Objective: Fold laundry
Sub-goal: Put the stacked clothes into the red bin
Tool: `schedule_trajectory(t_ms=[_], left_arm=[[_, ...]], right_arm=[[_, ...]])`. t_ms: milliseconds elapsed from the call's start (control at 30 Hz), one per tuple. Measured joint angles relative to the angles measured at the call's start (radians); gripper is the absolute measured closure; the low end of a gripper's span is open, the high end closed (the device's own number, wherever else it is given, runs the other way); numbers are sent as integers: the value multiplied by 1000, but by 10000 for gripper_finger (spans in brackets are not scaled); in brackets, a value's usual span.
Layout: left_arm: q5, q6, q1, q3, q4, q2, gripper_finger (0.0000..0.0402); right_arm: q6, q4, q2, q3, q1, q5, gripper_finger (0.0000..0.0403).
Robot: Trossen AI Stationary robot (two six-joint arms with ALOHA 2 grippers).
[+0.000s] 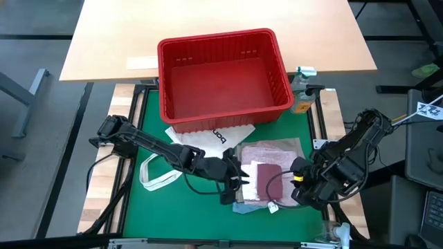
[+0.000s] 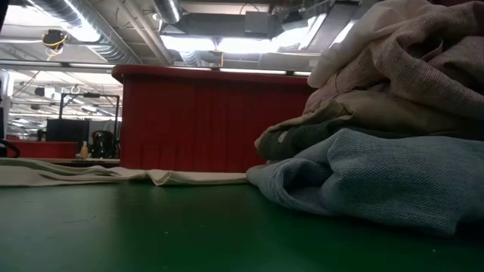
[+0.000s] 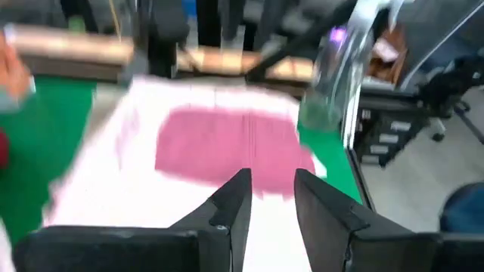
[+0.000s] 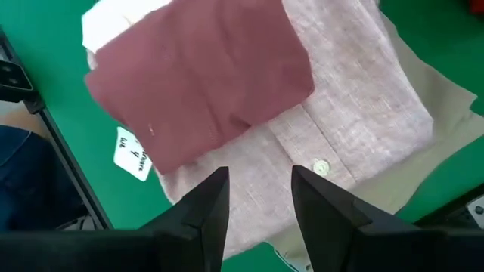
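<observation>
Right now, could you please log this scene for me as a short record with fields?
surface: green table mat
stack: folded laundry pile, maroon garment on top, over a mottled pink shirt, beige piece under that, light blue garment at the bottom
left gripper: open, at the pile's left edge, holding nothing
right gripper: open, above the pile's right side, holding nothing
basket: red slotted basket behind the pile, nothing visible inside
other: white tote bag lying flat between basket and left arm
</observation>
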Motion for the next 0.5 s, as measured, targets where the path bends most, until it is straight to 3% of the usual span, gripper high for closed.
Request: schedule_trajectory(t_ms=[267,500], left_arm=[[2,-168,-19,0,-226,6,298],[27,-248,-8,0,-247,7,247]], right_arm=[[7,2,0,0,0,-11,258],[8,1,0,0,0,-14,258]])
